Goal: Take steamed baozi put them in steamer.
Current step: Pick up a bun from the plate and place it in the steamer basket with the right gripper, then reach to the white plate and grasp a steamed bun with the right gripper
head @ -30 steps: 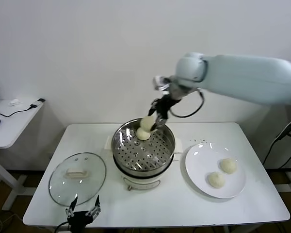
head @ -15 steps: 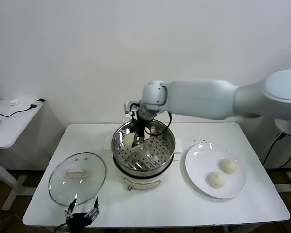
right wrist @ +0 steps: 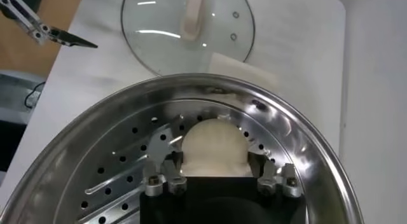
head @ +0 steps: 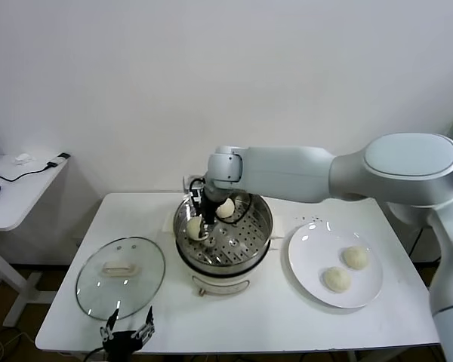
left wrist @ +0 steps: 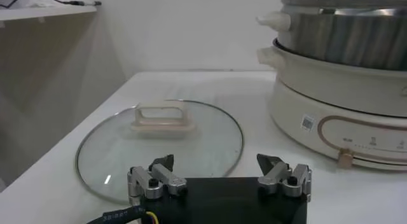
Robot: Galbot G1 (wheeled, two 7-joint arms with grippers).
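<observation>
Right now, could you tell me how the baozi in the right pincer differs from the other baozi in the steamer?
The held baozi sits between the right pincer's fingers on the robot's-left side of the steamer floor; the free baozi lies untouched nearer the back rim. The held baozi is partly hidden by the pincer; the free baozi by the arm. Both are pale, round and inside the basket.

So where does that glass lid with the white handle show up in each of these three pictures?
Head view: the glass lid lies flat on the table's near left, beside the steamer.
Left wrist view: the lid is just beyond the open left gripper.
Right wrist view: the lid lies past the steamer rim.
Shared landmark: the steamer.
</observation>
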